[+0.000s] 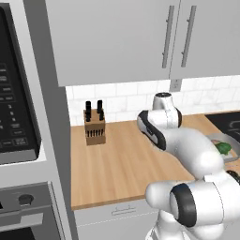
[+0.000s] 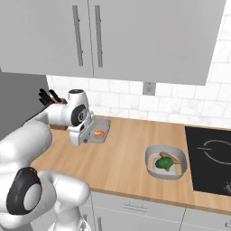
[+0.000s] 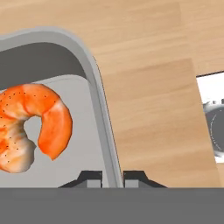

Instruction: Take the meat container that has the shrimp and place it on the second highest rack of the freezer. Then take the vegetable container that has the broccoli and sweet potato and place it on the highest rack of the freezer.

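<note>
Shrimp (image 3: 33,127) lay curled in the meat container (image 3: 94,74), which sat on the wooden counter (image 2: 131,149) near the knife block (image 1: 94,124). Your gripper (image 3: 112,177) stood narrow, one fingertip on each side of the container's rim. A vegetable container (image 2: 166,163) with broccoli (image 2: 164,162) sat well apart, beside the cooktop (image 2: 212,160).

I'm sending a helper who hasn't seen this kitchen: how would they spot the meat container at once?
Look at the wooden counter under the grey wall cabinets. Near its back left, by the knife block, the meat container sits beside the robot's tool. It is a shallow grey tray holding one curled orange shrimp, unlike the vegetable container with green broccoli.
</note>
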